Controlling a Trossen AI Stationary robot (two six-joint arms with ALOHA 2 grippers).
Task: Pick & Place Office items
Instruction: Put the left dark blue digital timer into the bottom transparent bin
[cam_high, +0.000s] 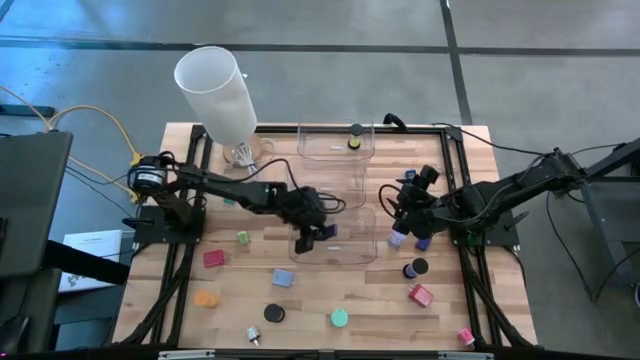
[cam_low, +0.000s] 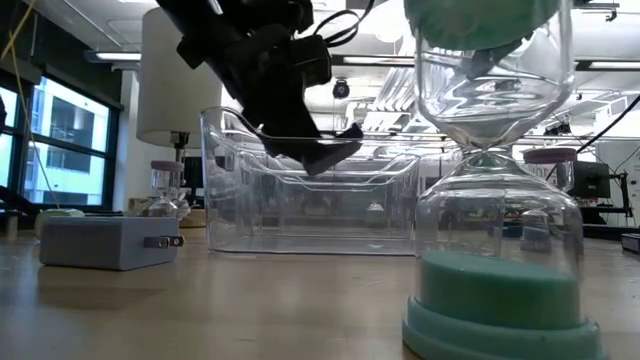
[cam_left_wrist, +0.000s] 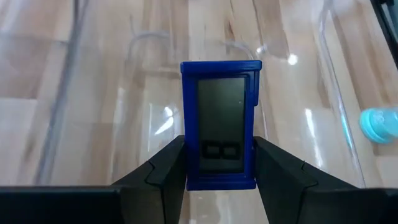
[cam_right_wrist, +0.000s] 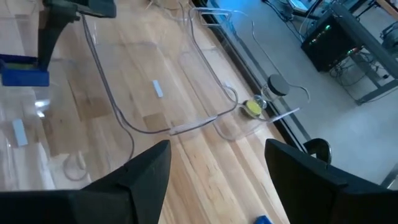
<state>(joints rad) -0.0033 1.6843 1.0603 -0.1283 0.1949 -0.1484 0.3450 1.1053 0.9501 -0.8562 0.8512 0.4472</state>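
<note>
— Blue timer is clamped in the left pincer, above the clear bin?
— Yes. If tilted, it may catch the wall. Right pincer waits apart, empty.

Even, bright overhead light falls on the wooden table in the high view, with only faint, soft shadows under the arms. In the low view, ceiling lamps and the windows behind backlight the scene, so the arm reads as a dark silhouette, and the near teal sand timer is soft and out of focus. White glare streaks run along the clear bin walls in the left wrist view, whose background is blurred. The right wrist view shows bluish glare at a far bin's rim.
</note>
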